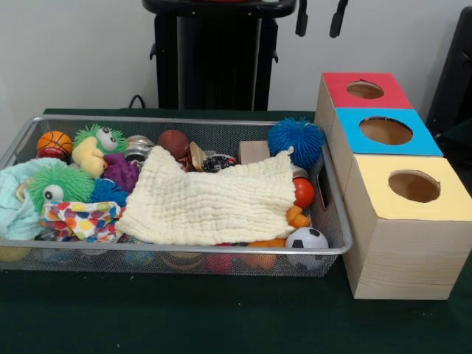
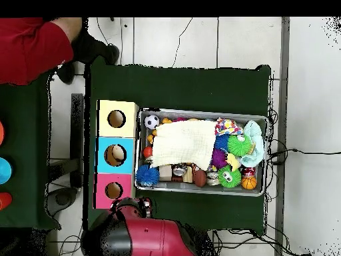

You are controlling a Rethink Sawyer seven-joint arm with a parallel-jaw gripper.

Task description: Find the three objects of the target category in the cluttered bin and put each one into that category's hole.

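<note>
From the left of the front view, the wire mesh bin (image 1: 29, 129) sits on the green counter (image 1: 221, 317), packed with toys. At its left end lie a small basketball (image 1: 54, 141), a pale blue cloth (image 1: 15, 199), two green furry creatures (image 1: 55, 186) and a spotted fabric piece (image 1: 81, 220). Across the middle a cream waffle cloth (image 1: 214, 199) is spread over much of the heap and hides whatever lies under it. A brown ball (image 1: 172, 142) sits behind it; further right come a blue spiky ball (image 1: 296, 140), an orange ball (image 1: 303, 192) and a soccer ball (image 1: 307, 240) at the near corner.

The target category is not shown, so which three pieces count cannot be told. The balls look light and firm but prone to roll; a pinch across the middle from above should suit them. The cloth is limp and best lifted by an edge.

Right of the bin stand three wooden boxes with red (image 1: 365, 90), blue (image 1: 386, 130) and yellow (image 1: 414, 186) holes. The gripper (image 1: 319, 18) hangs at the top edge, fingers spread apart and empty.
</note>
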